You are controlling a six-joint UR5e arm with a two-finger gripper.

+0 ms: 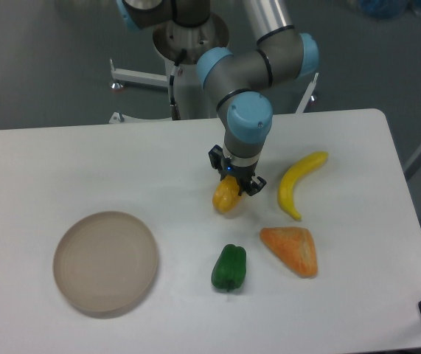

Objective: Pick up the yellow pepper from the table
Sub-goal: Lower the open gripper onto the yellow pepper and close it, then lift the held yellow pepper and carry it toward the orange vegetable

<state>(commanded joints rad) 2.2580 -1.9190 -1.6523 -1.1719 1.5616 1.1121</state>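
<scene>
The yellow pepper (224,198) is small, lumpy and yellow-orange, near the middle of the white table (85,162). My gripper (234,180) points straight down over its top, and the fingers press against the pepper's upper part from both sides. The pepper's lower half shows below the fingers, at or just above the tabletop; I cannot tell whether it still touches it.
A yellow banana (301,179) lies to the right of the gripper. An orange wedge-shaped piece (293,249) and a green pepper (229,267) lie in front of it. A round beige plate (105,261) sits at the front left.
</scene>
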